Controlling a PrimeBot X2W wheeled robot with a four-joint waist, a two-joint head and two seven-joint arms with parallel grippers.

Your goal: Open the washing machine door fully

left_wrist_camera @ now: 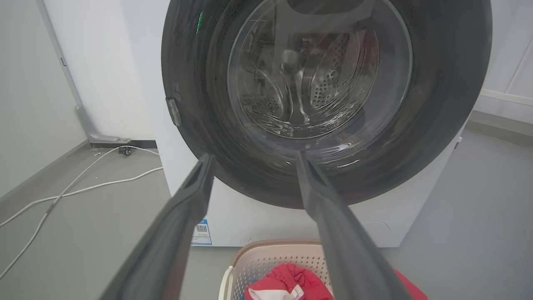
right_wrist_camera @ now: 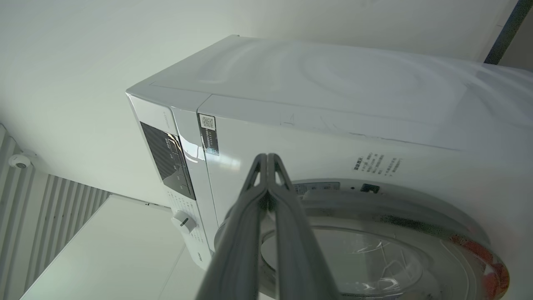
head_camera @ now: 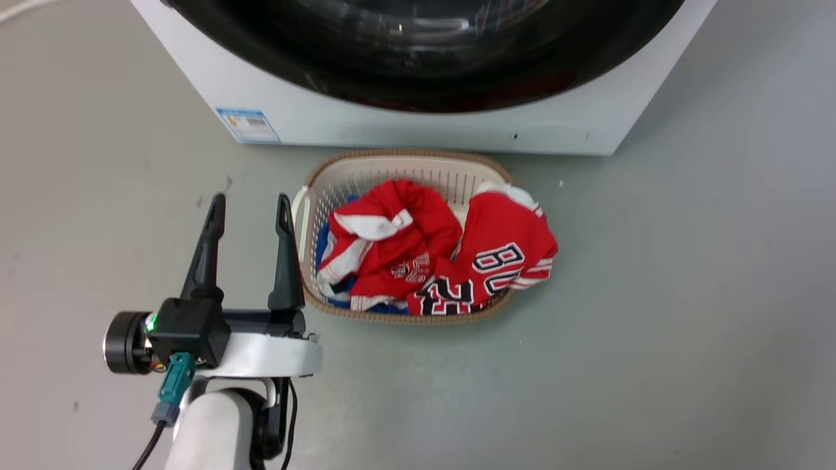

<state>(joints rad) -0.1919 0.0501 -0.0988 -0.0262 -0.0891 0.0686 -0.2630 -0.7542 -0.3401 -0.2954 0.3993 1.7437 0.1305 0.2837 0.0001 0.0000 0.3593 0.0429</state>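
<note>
We see grey floor [head_camera: 686,313], white wall [left_wrist_camera: 104,62]; washing machine [head_camera: 326,124] carries a blue label [head_camera: 248,125], unreadable. Left end effector [head_camera: 249,203] spread; right end effector [right_wrist_camera: 267,157] pinched together, empty.

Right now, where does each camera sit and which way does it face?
Head: high on the robot, facing down at the grey floor, the big white washing machine's foot and a beige plastic basket of red jerseys; open left tool lower left.
Left wrist: low, facing the closed glossy black round door along its own fingers.
Right wrist: raised, facing the machine's upper front and black control panel; shut right tool in front.
Head and left wrist share basket, door and the small blue label.
</note>
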